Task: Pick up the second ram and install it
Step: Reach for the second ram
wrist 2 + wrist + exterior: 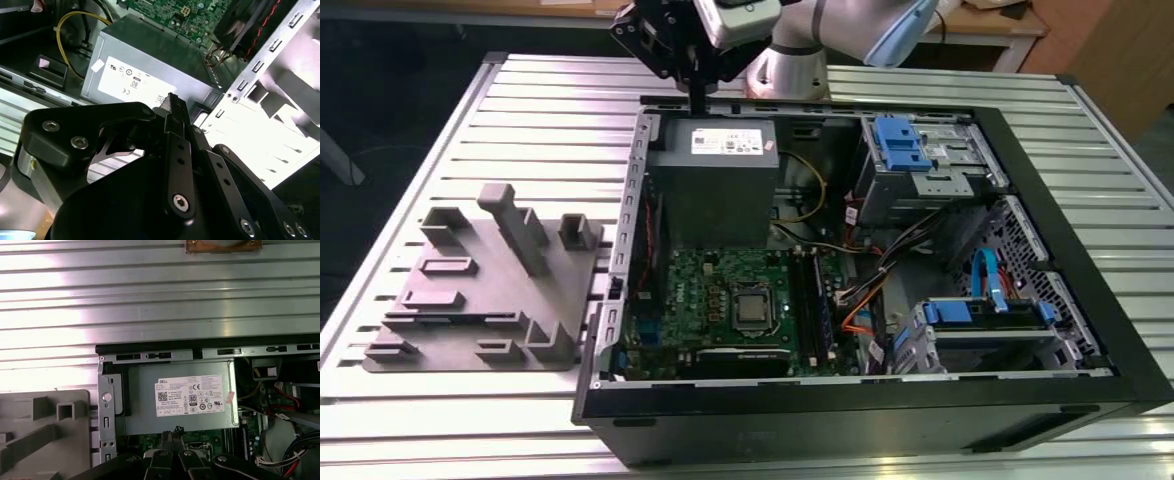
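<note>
Pincer (696, 82) fingers are pressed together with nothing between them. In the exterior view the fingertips are at twelve o'clock of the one open computer case (1067, 250), over the case's far rim and just above the one grey power supply (720, 175). Whether they touch anything cannot be told.

In the second wrist view the closed fingertips are seen as a thin dark tip, with the power supply's white label behind it.

One grey holder block (480, 290) lies on the slatted metal desk (520, 90) at nine o'clock of the case, just beside its wall and well apart from the pincer.

Inside the case, one green motherboard (707, 290) lies at six o'clock of the power supply, with one square processor socket (754, 308) near its middle. The long black memory slots (806, 310) run at three o'clock of that socket; how many there are cannot be counted.

One yellow cable (818, 190) loops at three o'clock of the power supply. Two blue-fronted drive cages sit in the case, one (897, 140) at one o'clock and one (947, 312) at four o'clock.
</note>
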